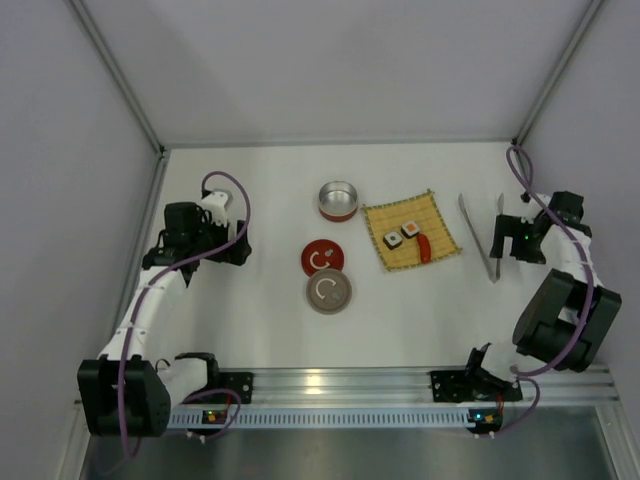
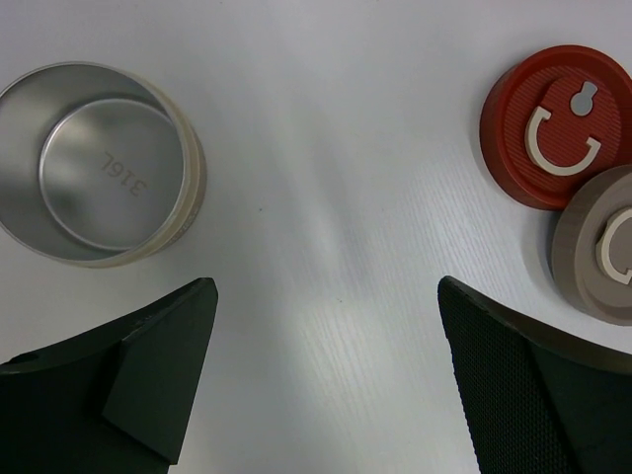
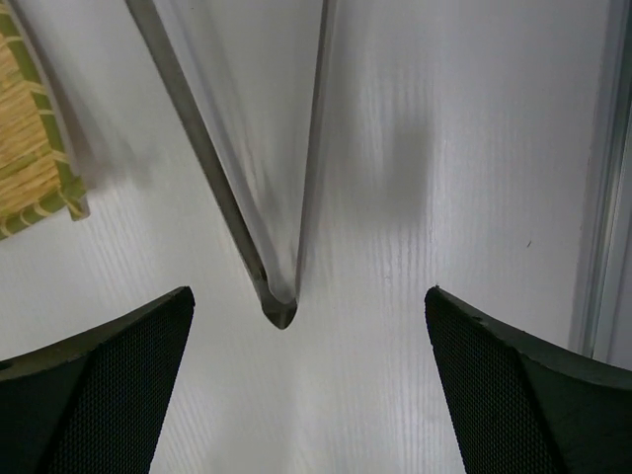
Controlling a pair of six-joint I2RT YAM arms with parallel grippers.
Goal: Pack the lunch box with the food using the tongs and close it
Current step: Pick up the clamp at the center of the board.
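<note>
Two pincers hang over the worktop (image 1: 270,330), both released and holding nothing. Well to the left of the bamboo mat (image 1: 390,218), the left pincer (image 1: 238,247) points toward it with its jaws spread wide. Its wrist view shows only bare surface between the jaws (image 2: 324,296).

Just left of the mat's far corner stands the open silver tin (image 1: 338,200) (image 2: 94,163), upright and empty. Nearer than the tin and also left of the mat lie a red lid (image 1: 322,258) (image 2: 558,123) and a taupe lid (image 1: 328,291) (image 2: 597,247), touching edge to edge.

On the mat sit the two sushi rolls (image 1: 393,240) (image 1: 410,230), side by side, with the red sausage piece (image 1: 423,247) just beside them toward the mat's right edge. None of the food is packed yet.

Right of the mat and a little apart from it lie the tongs (image 1: 477,238) (image 3: 206,158). They rest flat, their arms splayed away from the robot and the hinge end nearest it. The right pincer (image 1: 500,232) (image 3: 308,296) hovers directly over them, its open jaws straddling the hinge end without touching it.

The step in hand looks like the first one, picking up the tongs. That likely calls for lowering the right pincer until its fingers bracket both slim arms, then closing gently. The thin metal lying flush on the worktop could slip or pivot if caught off-centre.
</note>
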